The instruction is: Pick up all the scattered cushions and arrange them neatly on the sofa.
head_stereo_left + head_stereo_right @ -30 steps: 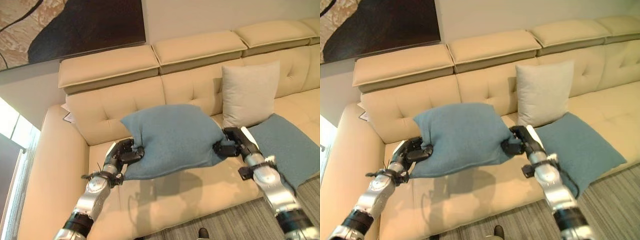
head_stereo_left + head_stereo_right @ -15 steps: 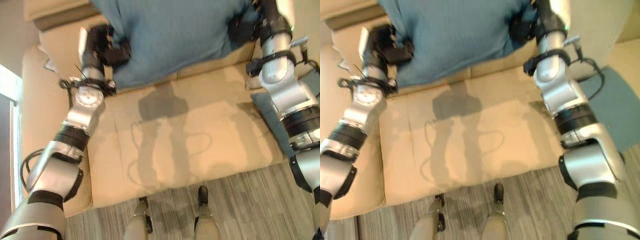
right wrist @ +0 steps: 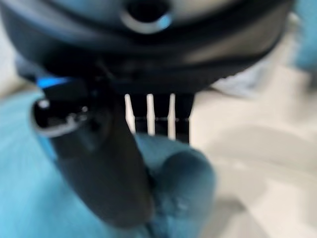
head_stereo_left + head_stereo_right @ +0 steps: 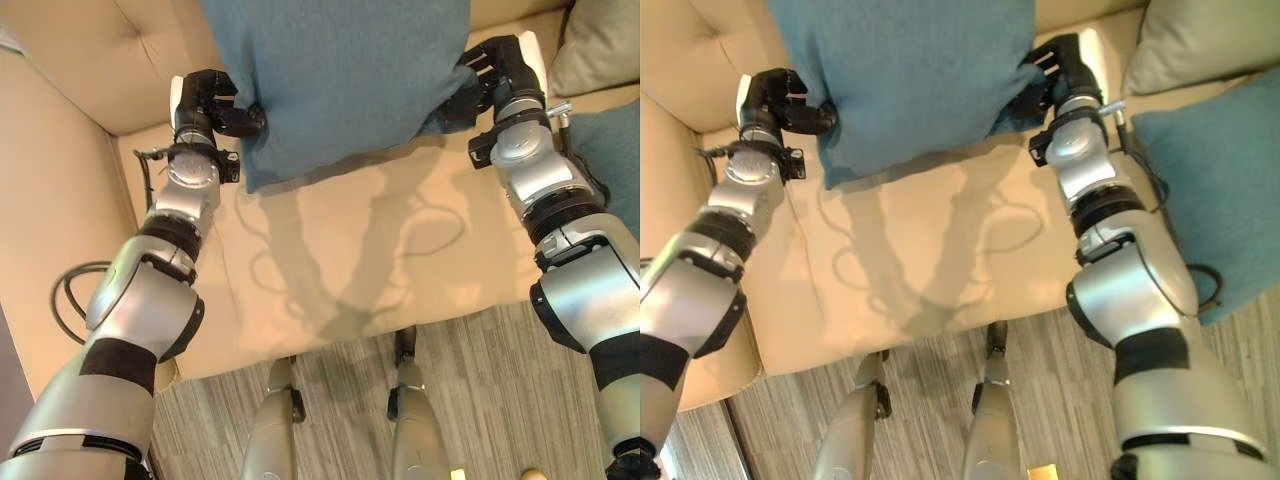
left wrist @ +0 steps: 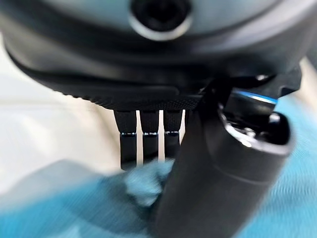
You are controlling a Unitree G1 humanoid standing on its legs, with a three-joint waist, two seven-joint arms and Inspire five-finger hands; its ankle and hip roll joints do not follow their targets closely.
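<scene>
A blue cushion (image 4: pixel 335 75) hangs between both hands above the beige sofa seat (image 4: pixel 400 270), close to the backrest. My left hand (image 4: pixel 208 105) is shut on the cushion's left corner, and my right hand (image 4: pixel 492 75) is shut on its right corner. In the left wrist view the thumb and fingers (image 5: pixel 143 136) pinch a fold of the blue cushion (image 5: pixel 143 186). The right wrist view shows that hand's thumb (image 3: pixel 106 163) pressed on a bunched blue corner (image 3: pixel 181 183). A second blue cushion (image 4: pixel 1210 190) lies on the seat to the right, and a pale cushion (image 4: pixel 1210 45) leans behind it.
The sofa's left armrest (image 4: pixel 45 190) runs along the left side. Grey striped floor (image 4: pixel 480 400) lies in front of the seat edge. The stretch of seat under the held cushion is bare.
The camera has tipped further down and shifted, so the seat front and floor fill more of the view. Both hands still hold the blue cushion by its corners, close to the backrest.
</scene>
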